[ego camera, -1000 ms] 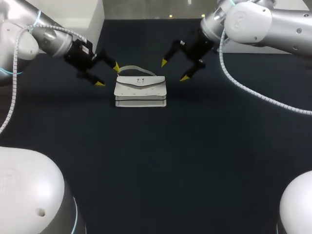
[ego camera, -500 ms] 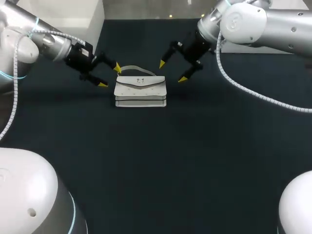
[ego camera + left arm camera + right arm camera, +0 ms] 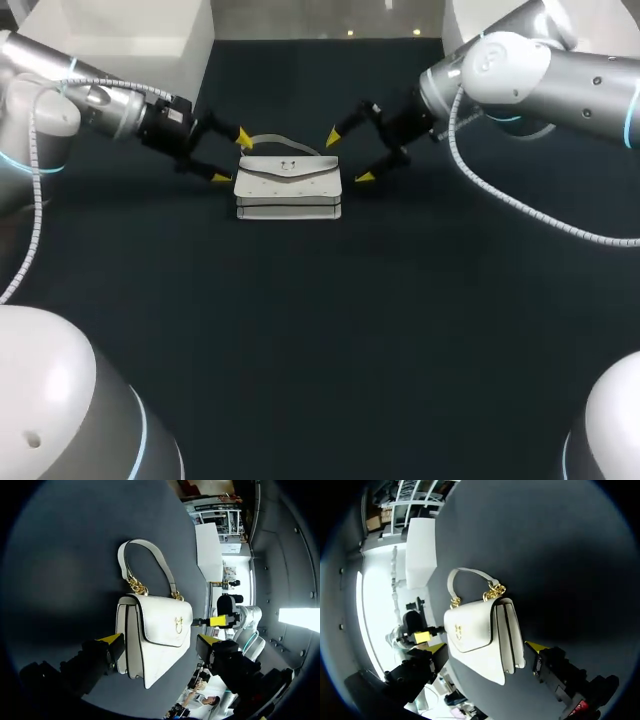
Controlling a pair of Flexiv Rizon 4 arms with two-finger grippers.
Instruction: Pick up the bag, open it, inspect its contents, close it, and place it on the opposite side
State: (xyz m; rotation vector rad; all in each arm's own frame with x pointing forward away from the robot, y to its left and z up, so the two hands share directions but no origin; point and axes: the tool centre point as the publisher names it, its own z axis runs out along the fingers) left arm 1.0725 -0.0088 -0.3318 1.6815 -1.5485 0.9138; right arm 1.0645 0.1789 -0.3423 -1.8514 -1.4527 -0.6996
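Head view: white flap handbag [image 3: 288, 185] w/ gold chain links and arched strap stands on dark bench [image 3: 320, 340], mid-width, toward far edge, flap shut. Left gripper [image 3: 231, 157] just beside its left end, right gripper [image 3: 348, 158] just beside its right end. Both jaws wide, holding nothing.

Left wrist view: handbag [image 3: 155, 640] ahead of left gripper [image 3: 159, 640], framed by its spread fingers.

Right wrist view: handbag [image 3: 480, 635] likewise ahead of right gripper [image 3: 486, 647], fingers spread either side.

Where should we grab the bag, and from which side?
Probably the bag's narrow ends, one from each side. The left gripper and right gripper flank it, both open, jaws wide enough to straddle front and back. The thin handle arching behind the flap is a smaller target.
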